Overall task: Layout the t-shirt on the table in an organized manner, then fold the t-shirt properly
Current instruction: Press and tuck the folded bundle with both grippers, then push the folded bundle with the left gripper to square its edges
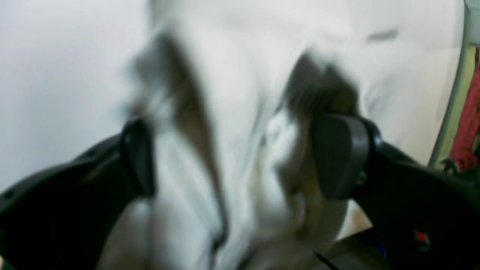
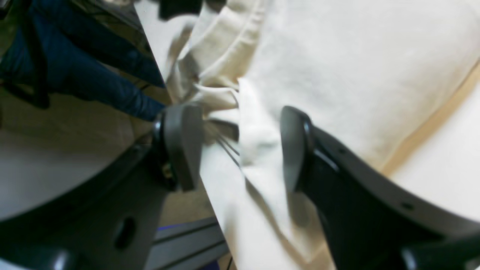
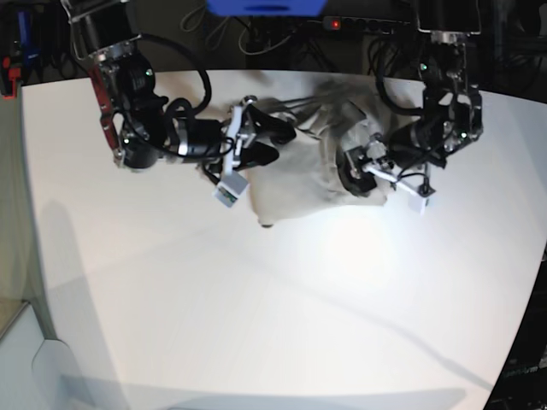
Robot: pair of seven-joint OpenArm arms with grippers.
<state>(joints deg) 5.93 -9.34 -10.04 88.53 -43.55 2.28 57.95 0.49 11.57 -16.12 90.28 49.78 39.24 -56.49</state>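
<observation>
Arms low over t-shirt (image 3: 299, 184), fingers (image 1: 339, 155) spread

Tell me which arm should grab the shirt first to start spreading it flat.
Probably the left gripper: its open jaws already straddle a raised fold of the t-shirt. The right gripper is only part open at the cloth.

t-shirt (image 1: 240, 112) folds — motion-blurred, unreadable
</observation>
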